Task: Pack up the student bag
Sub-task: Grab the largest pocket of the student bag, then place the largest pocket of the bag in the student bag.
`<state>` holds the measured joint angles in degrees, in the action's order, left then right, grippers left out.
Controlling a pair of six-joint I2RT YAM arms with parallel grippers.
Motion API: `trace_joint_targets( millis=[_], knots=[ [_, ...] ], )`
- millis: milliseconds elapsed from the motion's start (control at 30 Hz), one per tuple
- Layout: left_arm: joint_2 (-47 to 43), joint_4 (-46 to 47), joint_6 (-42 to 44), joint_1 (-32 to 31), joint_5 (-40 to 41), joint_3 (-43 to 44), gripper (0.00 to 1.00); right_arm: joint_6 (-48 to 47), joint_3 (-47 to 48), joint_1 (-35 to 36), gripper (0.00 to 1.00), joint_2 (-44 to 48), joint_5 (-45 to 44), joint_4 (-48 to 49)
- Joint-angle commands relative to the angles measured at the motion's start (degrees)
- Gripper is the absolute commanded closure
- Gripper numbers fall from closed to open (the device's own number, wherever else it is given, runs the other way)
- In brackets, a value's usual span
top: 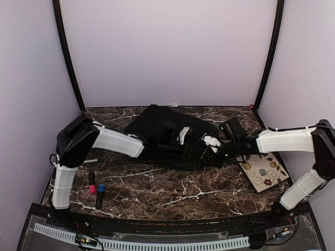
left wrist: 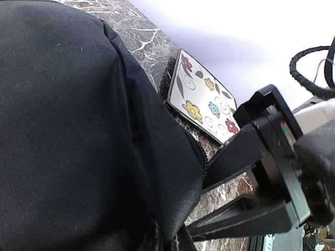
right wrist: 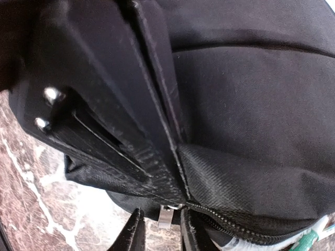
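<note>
The student bag (top: 157,125), a large black backpack, lies flat at the middle back of the table. My left gripper (top: 205,149) reaches in from the left and is shut on the bag's fabric edge beside the zipper (left wrist: 175,238). From the right, my right gripper (top: 219,154) meets it at the same spot. In the right wrist view the silver zipper pull (right wrist: 166,217) hangs between the right gripper's (right wrist: 163,235) parted fingertips, with a gap on each side. The zipper teeth (right wrist: 246,225) run off to the right, and something white and green (right wrist: 314,241) shows under them.
A flat white pad with a flower pattern (top: 264,170) lies right of the bag, under the right forearm. A pink-capped marker (top: 91,185) and a blue-capped marker (top: 100,194) lie at the front left. Lilac walls close in the table on three sides.
</note>
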<state>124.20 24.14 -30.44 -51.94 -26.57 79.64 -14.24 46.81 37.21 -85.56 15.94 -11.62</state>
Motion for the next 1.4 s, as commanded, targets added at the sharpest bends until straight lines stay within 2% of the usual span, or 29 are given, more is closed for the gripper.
trace_joint_targets(
  millis=[0, 167, 300, 367, 467, 600, 967, 1000, 1067, 1167, 1200, 1233, 1267, 1367],
  knots=[
    [-0.8, 0.62, -0.49, 1.11, 0.73, 0.35, 1.0, 0.99, 0.53, 1.16, 0.71, -0.65, -3.79, 0.82],
    [-0.83, 0.64, -0.5, 1.23, 0.56, 0.73, 1.0, 1.42, 0.55, 1.46, 0.66, -1.97, -4.17, 1.13],
    [-0.8, 0.9, -0.72, 1.23, 0.46, 0.81, 1.0, 1.91, 0.92, 1.86, 0.65, -3.58, -4.75, 3.03],
    [-0.77, 1.04, -0.78, 1.23, 0.38, 0.78, 1.0, 2.37, 1.55, 1.99, 0.7, -5.05, -5.56, 3.58],
    [-0.8, 0.81, -0.7, 1.23, 0.29, 0.71, 1.0, 3.09, 2.67, 1.99, 0.84, -6.45, -6.38, 3.58],
    [-0.8, -0.4, 0.21, 1.24, 0.37, 0.71, 1.0, 2.63, 3.19, 1.92, 0.97, -3.52, -6.52, 0.43],
    [-1.37, -7.3, 6.42, 1.23, 1.24, 2.04, 0.99, -1.99, 3.21, -2.28, 1.0, 2.0, -3.88, -10.72],
    [-1.57, -7.31, 7.11, 1.23, 0.91, 1.77, 0.91, -2.42, 3.36, -3.16, 1.0, 1.71, -2.91, -11.09],
    [-2.73, -6.21, 8.96, 1.15, -0.11, 0.0, 0.66, -3.21, 4.33, -4.52, 1.0, 0.98, 1.33, -12.53],
    [-7.05, -0.39, 14.65, 0.83, 0.28, -7.16, 0.48, -3.67, 5.88, -4.8, 1.0, 0.56, 5.97, -14.02],
    [-8.84, 1.91, 16.96, 0.63, 1.31, -10.13, 0.37, -3.58, 6.0, -4.78, 1.0, 0.63, 7.31, -14.13],
    [-10.32, 3.32, 19.63, 0.35, 2.78, -12.24, 0.15, -3.34, 6.08, -4.78, 1.0, 0.8, 8.32, -14.19],
    [-11.44, 3.75, 22.26, 0.09, 4.32, -13.82, 0.08, -3.18, 6.12, -4.78, 1.0, 0.89, 9.1, -14.22],
    [-12.62, 1.66, 31.18, -1.68, 9.31, -15.08, 0.07, -3.0, 6.1, -4.8, 1.0, 1.14, 10.72, -14.31]
  ],
)
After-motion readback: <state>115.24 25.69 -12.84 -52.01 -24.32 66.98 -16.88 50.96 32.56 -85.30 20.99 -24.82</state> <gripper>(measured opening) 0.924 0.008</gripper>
